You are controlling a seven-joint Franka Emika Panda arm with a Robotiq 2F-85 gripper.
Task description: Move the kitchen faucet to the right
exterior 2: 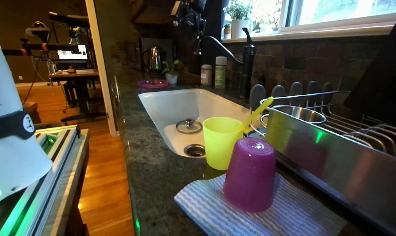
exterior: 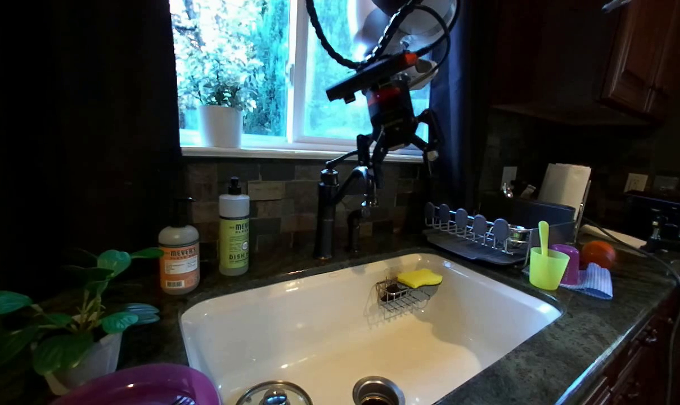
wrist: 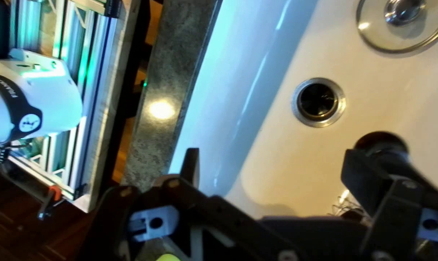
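Observation:
The dark kitchen faucet (exterior: 327, 216) stands upright behind the sink (exterior: 311, 332), with its lever on top and its spout reaching over the basin. It also shows in an exterior view (exterior 2: 248, 70). My gripper (exterior: 402, 164) is above the sink at the spout's end, pointing down. One finger is right beside the spout's curved end; whether it touches cannot be told. The gripper also shows high by the spout in an exterior view (exterior 2: 188, 29). In the wrist view my gripper (wrist: 271, 165) is wide open with nothing between its fingers. The faucet spout (wrist: 380, 139) is partly hidden by the right-hand finger.
A green-labelled soap bottle (exterior: 234, 239) and an orange-labelled bottle (exterior: 179, 261) stand left of the faucet. A dish rack (exterior: 480, 233) and cups (exterior: 549, 270) are on the right. A yellow sponge (exterior: 420, 278) sits in a wire caddy. The window sill (exterior: 306, 152) is behind.

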